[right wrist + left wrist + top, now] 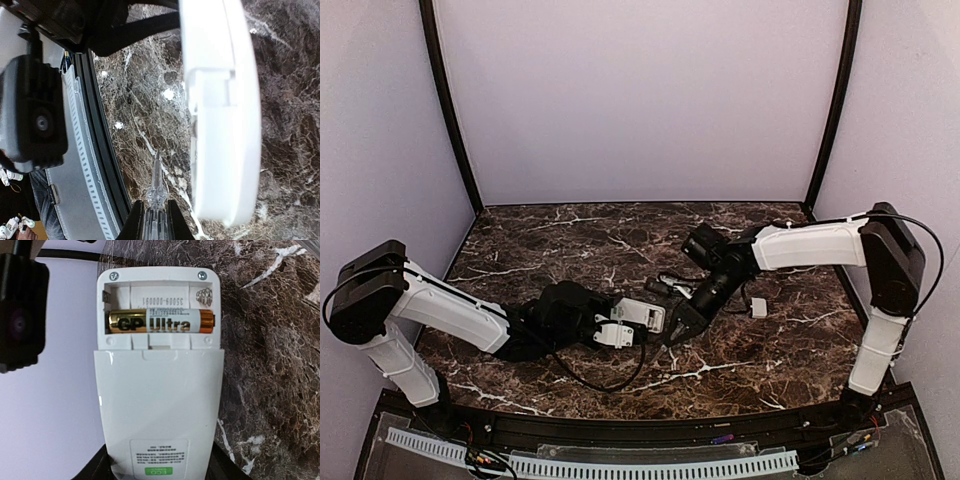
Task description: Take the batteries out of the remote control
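Observation:
The white remote control (160, 405) is held back-side up above the marble table, my left gripper (160, 469) shut on its lower end. Its battery bay is uncovered: one gold and white battery (160, 321) lies in the near slot, and the slot beyond it is empty. In the top view the remote control (642, 314) sits mid-table between both arms. My right gripper (156, 212) is shut on a clear pointed tool (157, 185). The tool's tip hangs in the air just left of the remote control (225, 125), seen edge-on, and does not touch it.
A small white squarish plastic piece (758, 308) lies on the table (570, 235) to the right of the right gripper (682, 322). A dark part of the right arm is just behind the remote. The table's black front rail (102, 150) runs close to the tool.

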You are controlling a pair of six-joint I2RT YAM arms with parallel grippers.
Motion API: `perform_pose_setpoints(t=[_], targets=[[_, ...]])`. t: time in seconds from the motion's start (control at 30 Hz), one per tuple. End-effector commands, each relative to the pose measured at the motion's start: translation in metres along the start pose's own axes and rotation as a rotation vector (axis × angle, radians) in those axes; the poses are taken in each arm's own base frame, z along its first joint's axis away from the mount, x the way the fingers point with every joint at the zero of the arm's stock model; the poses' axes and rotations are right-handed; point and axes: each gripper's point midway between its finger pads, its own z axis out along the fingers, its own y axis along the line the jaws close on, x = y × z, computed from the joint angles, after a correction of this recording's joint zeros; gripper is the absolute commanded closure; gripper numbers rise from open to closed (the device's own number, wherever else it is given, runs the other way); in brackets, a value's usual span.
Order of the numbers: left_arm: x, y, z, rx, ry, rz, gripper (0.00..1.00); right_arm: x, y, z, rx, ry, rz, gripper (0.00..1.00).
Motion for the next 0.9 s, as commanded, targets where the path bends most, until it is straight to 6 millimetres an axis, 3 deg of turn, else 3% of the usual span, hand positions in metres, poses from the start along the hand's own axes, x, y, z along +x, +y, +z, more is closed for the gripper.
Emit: perform_pose_setpoints(t=[0.0,0.57,0.87], targets=[[-0.006,0.014,-0.002,-0.024,-0.009,-0.036,1.0,-0.019,0.016,-0.028,0.035,-0.083,-0.052,1.0],[-0.01,-0.003,-0.009,0.167,0.01,-0.159,1.0,-0.012,0.03,-0.086,0.225,-0.202,-0.054,1.0],[-0.01,-0.016,-0.037,0.357,0.077,-0.388,1.0,-0.013,0.028,-0.117,0.377,-0.311,-0.041,1.0]])
